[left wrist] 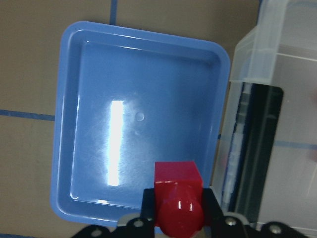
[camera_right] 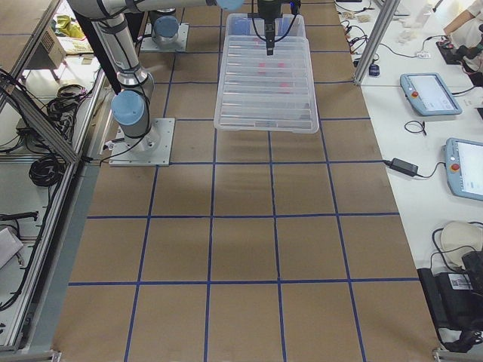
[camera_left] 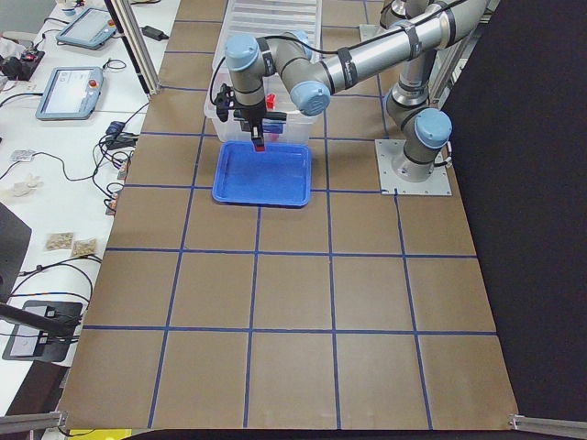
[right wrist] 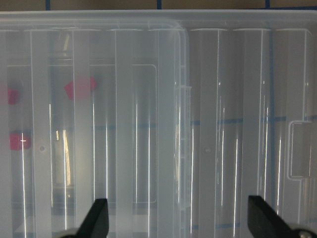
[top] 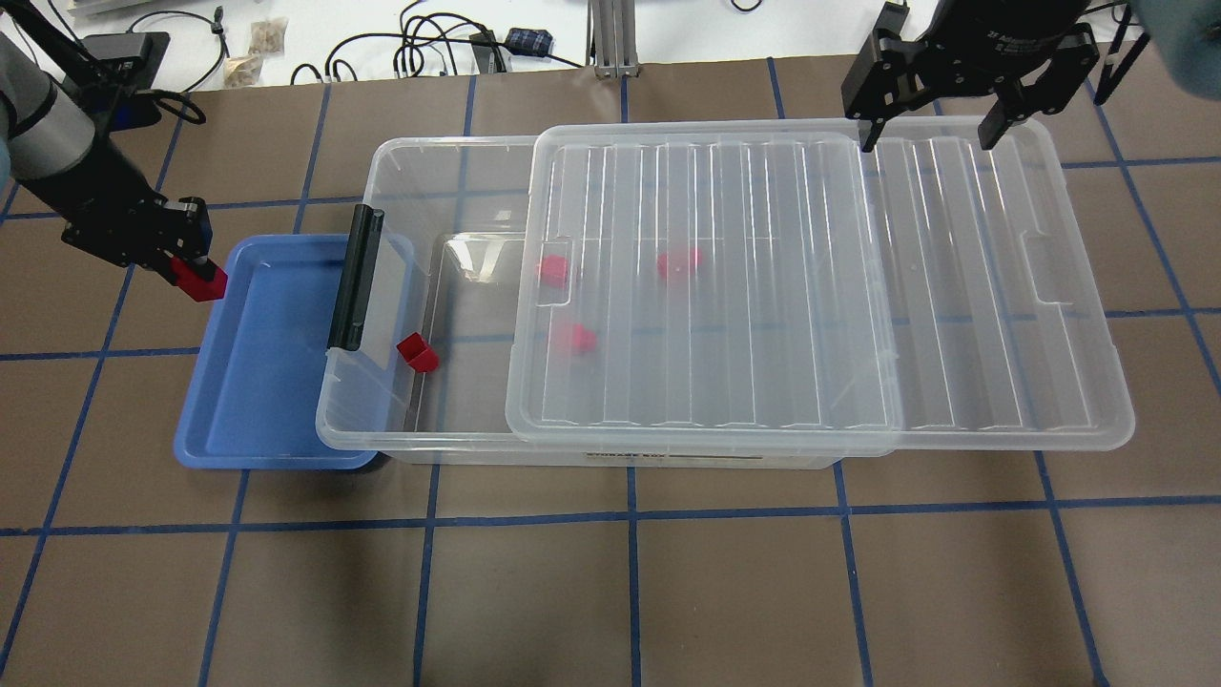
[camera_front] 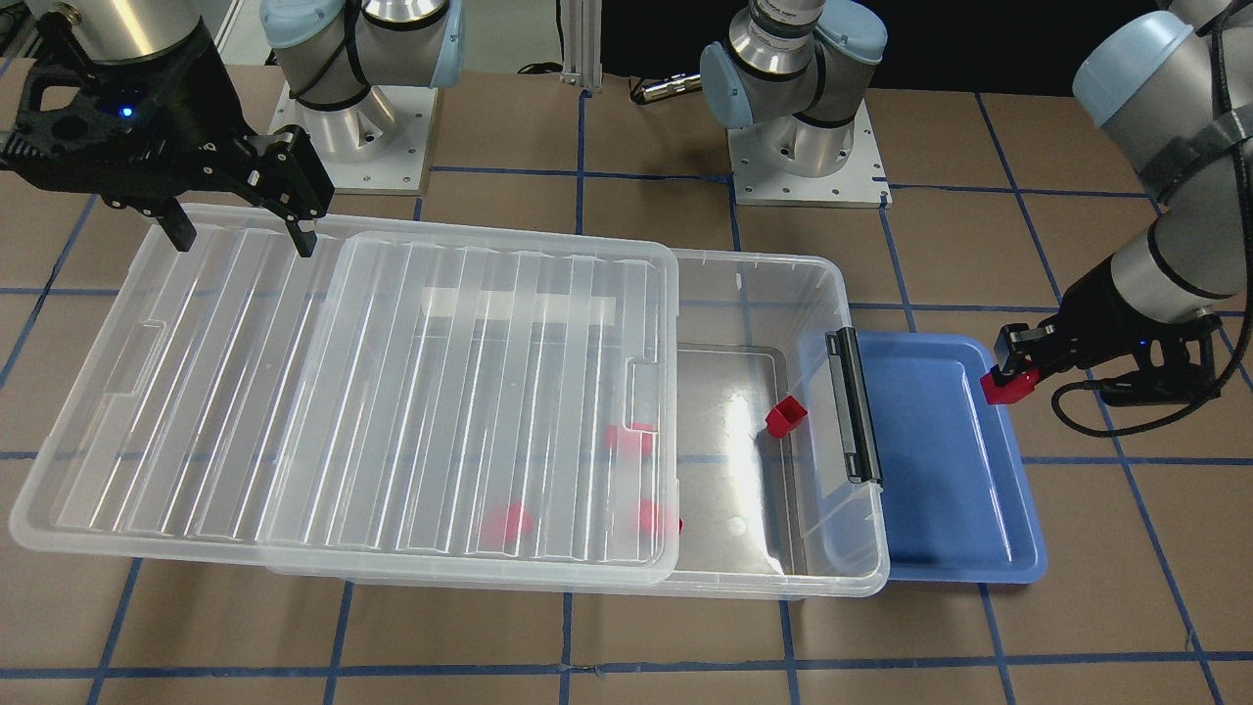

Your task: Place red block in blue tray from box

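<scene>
red blocks (top: 572,336) | three in box (top: 448,157), blurred under lid (top: 706,372) | shapes cannot be told

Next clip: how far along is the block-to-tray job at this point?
Done: the lid is slid aside, leaving the box open at its latch end, and the red block is out of it. In hand: the left gripper is shut on that block, holding it above the blue tray at its outer rim. Left: release it inside; the tray holds nothing yet. The right gripper hangs open over the lid.
</scene>
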{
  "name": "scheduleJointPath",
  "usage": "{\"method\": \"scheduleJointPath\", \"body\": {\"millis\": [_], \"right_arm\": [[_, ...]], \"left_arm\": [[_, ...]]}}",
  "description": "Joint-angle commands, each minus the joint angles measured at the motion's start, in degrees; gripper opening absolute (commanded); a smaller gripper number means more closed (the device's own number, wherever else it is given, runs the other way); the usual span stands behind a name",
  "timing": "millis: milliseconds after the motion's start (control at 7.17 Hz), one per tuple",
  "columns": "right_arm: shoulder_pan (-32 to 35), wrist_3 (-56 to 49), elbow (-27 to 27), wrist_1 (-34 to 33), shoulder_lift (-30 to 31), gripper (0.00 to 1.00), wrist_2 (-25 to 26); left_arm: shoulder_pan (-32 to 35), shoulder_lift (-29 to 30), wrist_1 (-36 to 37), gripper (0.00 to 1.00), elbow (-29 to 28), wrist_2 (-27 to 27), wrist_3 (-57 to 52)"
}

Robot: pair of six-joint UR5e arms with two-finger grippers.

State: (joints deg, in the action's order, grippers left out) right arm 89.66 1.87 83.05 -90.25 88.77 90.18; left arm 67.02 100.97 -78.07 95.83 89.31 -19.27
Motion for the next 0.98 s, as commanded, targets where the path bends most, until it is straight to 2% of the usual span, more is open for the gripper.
{"method": "scheduleJointPath", "body": {"millis": [0,837], "right_arm": [[-0.01,0.07,0.00,0.07,0.09,1.00,0.08],[-0.01,0.07,0.00,0.16,0.00,1.00,-0.01]], "left_arm": [[-0.40,2.72,6.34,0.00,4.18,-0.10,-2.86],[-0.31,11.17,10.57,0.00,4.37,-0.19,-4.02]]}}
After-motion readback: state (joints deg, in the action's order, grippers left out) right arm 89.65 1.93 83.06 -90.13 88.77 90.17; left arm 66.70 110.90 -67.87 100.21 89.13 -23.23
